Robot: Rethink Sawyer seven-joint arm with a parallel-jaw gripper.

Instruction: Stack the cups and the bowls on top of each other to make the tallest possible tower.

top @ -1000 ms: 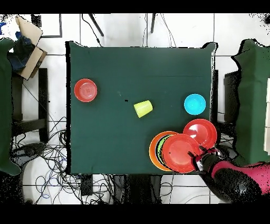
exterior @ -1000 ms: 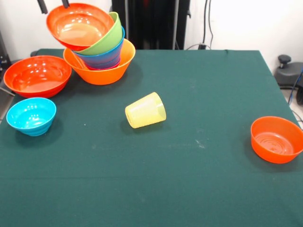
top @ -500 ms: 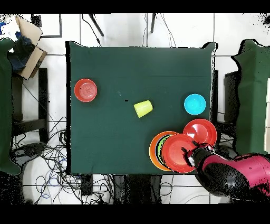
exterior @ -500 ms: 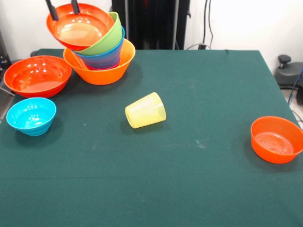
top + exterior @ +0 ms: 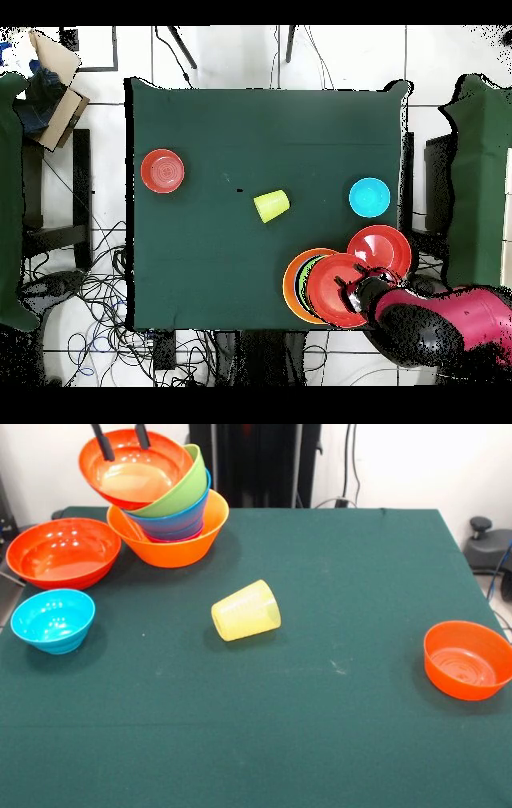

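The tower stands at the table's far left in the front view. Its base is a wide light-orange bowl [image 5: 170, 546] [image 5: 296, 284], holding a blue bowl [image 5: 181, 522], a lime green bowl [image 5: 180, 488] and a tilted red-orange bowl [image 5: 132, 472] [image 5: 335, 290] on top. My gripper [image 5: 126, 451] [image 5: 352, 291] is open, its two dark fingers reaching down over the top bowl's far rim. The pale-yellow cup [image 5: 246, 610] [image 5: 271, 205] lies on its side mid-table. Loose bowls: a large red-orange one [image 5: 62, 552] [image 5: 385, 248], a cyan one [image 5: 53, 620] [image 5: 369, 197], and a small orange one [image 5: 468, 659] [image 5: 162, 170].
The green table cloth [image 5: 320, 728] ends close behind the tower. In the overhead view, the red arm [image 5: 450, 325] crosses the table's lower right corner. A cardboard box [image 5: 52, 75] and floor cables [image 5: 90, 300] lie off the table.
In the front view the open gripper has moved right and slightly down, from beside the top bowl's left rim to over the bowl. Bowls and cup have not moved.
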